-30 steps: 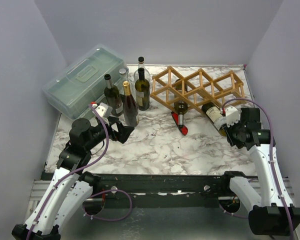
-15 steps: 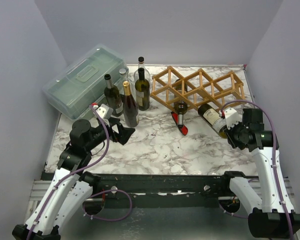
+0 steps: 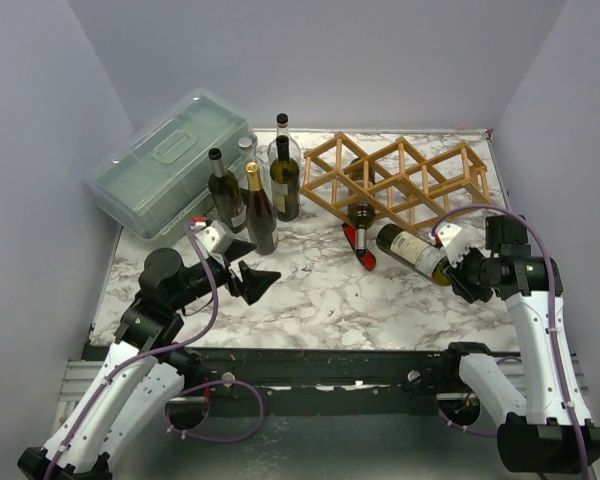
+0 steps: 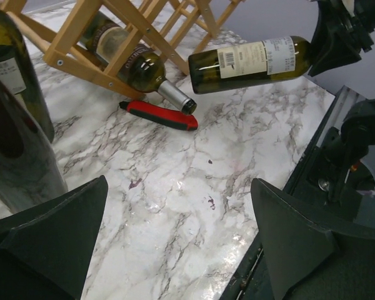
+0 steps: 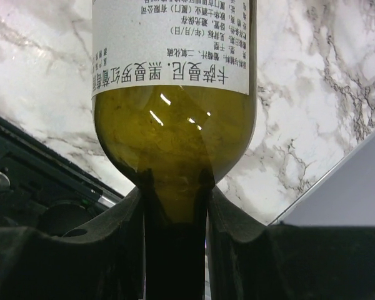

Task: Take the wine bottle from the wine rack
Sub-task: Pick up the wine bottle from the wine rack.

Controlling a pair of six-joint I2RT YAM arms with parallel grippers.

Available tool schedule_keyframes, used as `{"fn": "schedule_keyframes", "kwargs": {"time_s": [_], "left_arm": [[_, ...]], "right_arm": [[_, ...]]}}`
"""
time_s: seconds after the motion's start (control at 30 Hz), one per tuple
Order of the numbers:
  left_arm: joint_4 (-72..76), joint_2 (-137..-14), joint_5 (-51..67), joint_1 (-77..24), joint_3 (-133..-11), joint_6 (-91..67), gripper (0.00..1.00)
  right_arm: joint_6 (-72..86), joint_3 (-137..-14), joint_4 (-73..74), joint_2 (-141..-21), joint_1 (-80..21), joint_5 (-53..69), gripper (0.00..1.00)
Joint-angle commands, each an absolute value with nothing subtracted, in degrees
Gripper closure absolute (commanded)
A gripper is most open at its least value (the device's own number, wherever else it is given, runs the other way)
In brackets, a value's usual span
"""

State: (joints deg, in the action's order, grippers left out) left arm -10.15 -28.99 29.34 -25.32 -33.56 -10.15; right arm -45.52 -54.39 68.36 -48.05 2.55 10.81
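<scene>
One wine bottle (image 3: pixel 412 250) is held level above the marble table (image 3: pixel 310 295), just near of the wine rack (image 3: pixel 400 180) and clear of it. The right gripper (image 5: pixel 175 219) is clamped on its neck. The left gripper (image 3: pixel 254 266) hovers at the near left with its jaws spread wide and nothing between them, beside a cluster of standing bottles (image 3: pixel 261 215). Another bottle (image 4: pixel 128 59) lies in the rack, with a red tool (image 4: pixel 159 115) just beside its neck.
</scene>
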Motion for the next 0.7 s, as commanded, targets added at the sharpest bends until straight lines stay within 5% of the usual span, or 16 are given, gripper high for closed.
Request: {"fn": "schedule_keyframes", "kwargs": {"time_s": [0.0,0.67], "left_arm": [[-8.3,-28.1,31.9,-29.3,-32.4,-7.6,0.01],[-3.0,-33.0,22.0,-53.8,-32.1,1.7,0.01]], "right_arm": [[-51.5,-58.4,69.4,-47.8,2.2,15.5,1.0],[-75.4,-57.0,81.3,-45.6,2.2,21.2,1.0]]}}
